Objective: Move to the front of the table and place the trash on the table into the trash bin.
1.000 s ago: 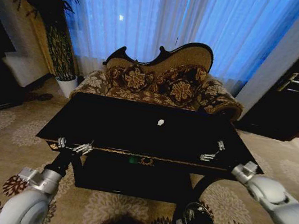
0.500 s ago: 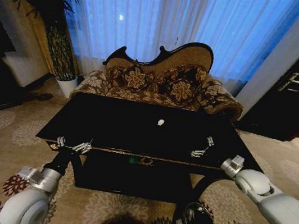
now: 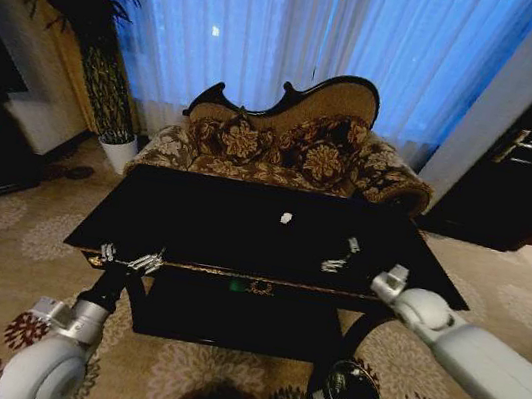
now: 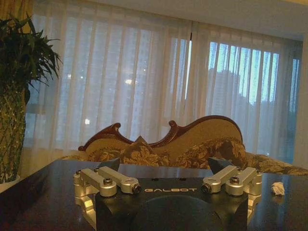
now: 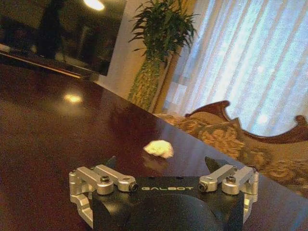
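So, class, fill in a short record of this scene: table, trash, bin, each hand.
Table: large glossy black table with gold trim
Trash: small white crumpled paper bit on the tabletop
Bin: small black cylindrical bin on the carpet, front right of the table
Right hand: open, above the tabletop, short of the paper
Left hand: open, at the table's front left edge

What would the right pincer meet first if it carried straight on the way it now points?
Most likely the crumpled white paper: the right pincer, open above the table, points straight at it with nothing between. The gap's depth is hard to judge.
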`<state>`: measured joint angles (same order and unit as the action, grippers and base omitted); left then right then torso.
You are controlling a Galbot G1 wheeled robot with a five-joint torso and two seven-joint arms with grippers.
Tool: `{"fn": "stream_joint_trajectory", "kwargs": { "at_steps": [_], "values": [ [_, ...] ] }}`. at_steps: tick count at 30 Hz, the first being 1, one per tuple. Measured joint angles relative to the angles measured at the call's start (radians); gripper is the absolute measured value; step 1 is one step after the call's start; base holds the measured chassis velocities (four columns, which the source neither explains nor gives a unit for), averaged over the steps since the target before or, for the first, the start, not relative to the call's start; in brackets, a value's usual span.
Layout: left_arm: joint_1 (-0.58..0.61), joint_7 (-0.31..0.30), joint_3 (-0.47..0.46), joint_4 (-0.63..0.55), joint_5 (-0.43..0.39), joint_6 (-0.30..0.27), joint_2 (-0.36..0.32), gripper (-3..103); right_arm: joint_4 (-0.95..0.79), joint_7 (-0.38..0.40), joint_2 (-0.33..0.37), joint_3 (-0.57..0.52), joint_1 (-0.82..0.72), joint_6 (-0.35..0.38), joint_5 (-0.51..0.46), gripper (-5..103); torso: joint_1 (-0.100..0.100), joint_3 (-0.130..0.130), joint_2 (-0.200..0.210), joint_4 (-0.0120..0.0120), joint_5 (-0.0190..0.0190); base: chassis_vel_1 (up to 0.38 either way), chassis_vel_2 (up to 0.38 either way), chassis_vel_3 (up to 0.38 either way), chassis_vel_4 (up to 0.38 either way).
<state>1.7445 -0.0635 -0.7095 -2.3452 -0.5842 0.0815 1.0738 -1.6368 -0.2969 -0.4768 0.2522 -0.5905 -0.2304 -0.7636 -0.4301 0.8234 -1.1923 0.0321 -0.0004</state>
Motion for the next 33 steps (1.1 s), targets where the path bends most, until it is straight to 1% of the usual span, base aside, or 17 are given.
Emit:
{"fn": "stream_joint_trajectory", "kwargs": {
  "at_steps": [1,2,3,5,6,9,10,12,14,15,16,17,18,19,23,30,33],
  "values": [
    [0.001,0.0,-0.001,0.0,0.0,0.0,0.001,100,0.008,0.003,-0.013,0.036,0.036,0.003,-0.008,100,0.0,0.0,0.0,0.0002,0.0007,0.0,0.0,0.0,0.0],
    [0.001,0.0,-0.001,0.0,0.0,0.0,0.001,100,0.008,0.003,-0.013,0.036,0.036,0.003,-0.008,100,0.0,0.0,0.0,0.0002,0.0007,0.0,0.0,0.0,0.0],
    [0.003,0.0,-0.001,0.0,0.0,0.0,0.004,100,0.016,0.006,-0.021,0.069,0.07,0.005,-0.015,100,0.0,0.0,0.0,-0.0002,0.0006,0.0,0.0,0.0,0.0],
    [0.005,0.0,-0.001,0.001,0.003,0.0,0.009,100,0.034,0.007,-0.032,0.136,0.13,0.006,-0.021,100,0.0,0.0,0.0,0.0,0.0001,0.0,0.0,0.0,0.0],
    [0.005,0.0,-0.001,0.001,0.003,0.0,0.009,100,0.034,0.007,-0.032,0.136,0.13,0.006,-0.021,100,0.0,0.0,0.0,0.0,0.0001,0.0,0.0,0.0,0.0],
    [0.001,0.001,0.006,0.01,0.009,0.0,0.018,100,0.068,0.005,-0.05,0.236,0.24,0.006,-0.023,100,0.0,0.0,0.0,0.0003,0.0002,0.0,0.0,0.0,0.0],
    [0.001,0.001,0.006,0.01,0.009,0.0,0.018,100,0.068,0.005,-0.05,0.236,0.24,0.006,-0.023,100,0.0,0.0,0.0,0.0003,0.0002,0.0,0.0,0.0,0.0],
    [-0.003,0.001,0.016,0.014,0.013,0.0,0.022,100,0.093,0.004,-0.061,0.312,0.326,0.005,-0.026,100,0.0,0.0,0.0,0.0002,0.0006,0.0,0.0,0.0,0.0],
    [-0.007,0.001,0.022,0.018,0.016,0.001,0.025,100,0.111,0.002,-0.07,0.365,0.383,0.003,-0.028,100,0.0,0.0,0.0,0.0,-0.0002,0.0,0.0,0.0,0.0],
    [-0.007,0.001,0.022,0.018,0.016,0.001,0.025,100,0.111,0.002,-0.07,0.365,0.383,0.003,-0.028,100,0.0,0.0,0.0,0.0,-0.0002,0.0,0.0,0.0,0.0],
    [-0.008,0.001,0.025,0.019,0.017,0.002,0.027,100,0.123,0.0,-0.079,0.403,0.422,0.003,-0.034,100,0.0,0.0,0.0,0.0001,0.0003,0.0,0.0,0.0,0.0],
    [-0.008,0.002,0.025,0.02,0.017,0.002,0.028,100,0.126,0.0,-0.081,0.413,0.433,0.003,-0.037,100,0.0,0.0,0.0,0.0,0.0004,0.0,0.0,0.0,0.0],
    [-0.009,0.003,0.023,0.022,0.017,0.003,0.029,100,0.136,-0.001,-0.088,0.453,0.473,0.003,-0.047,100,0.0,0.0,0.0,0.0002,0.0001,0.0,0.0,0.0,0.0],
    [-0.009,0.003,0.023,0.022,0.017,0.003,0.029,100,0.136,-0.001,-0.088,0.453,0.473,0.003,-0.047,100,0.0,0.0,0.0,0.0002,0.0001,0.0,0.0,0.0,0.0],
    [-0.007,0.009,0.017,0.026,0.015,0.009,0.035,100,0.173,-0.007,-0.112,0.56,0.562,-0.002,-0.052,100,0.0,0.0,0.0,0.0001,0.0002,0.0,0.0,0.0,0.0],
    [0.003,0.018,0.009,0.028,0.014,0.017,0.043,100,0.204,-0.013,-0.146,0.631,0.622,-0.003,-0.055,100,0.0,0.0,0.0,0.0001,0.0003,0.0,0.0,0.0,0.0],
    [0.014,0.018,-0.002,0.019,-0.015,0.017,0.046,100,0.223,-0.012,-0.17,0.667,0.658,-0.003,-0.054,100,0.0,0.0,0.0,0.0003,0.0004,0.0,0.0,0.0,0.0]
  ]
}}
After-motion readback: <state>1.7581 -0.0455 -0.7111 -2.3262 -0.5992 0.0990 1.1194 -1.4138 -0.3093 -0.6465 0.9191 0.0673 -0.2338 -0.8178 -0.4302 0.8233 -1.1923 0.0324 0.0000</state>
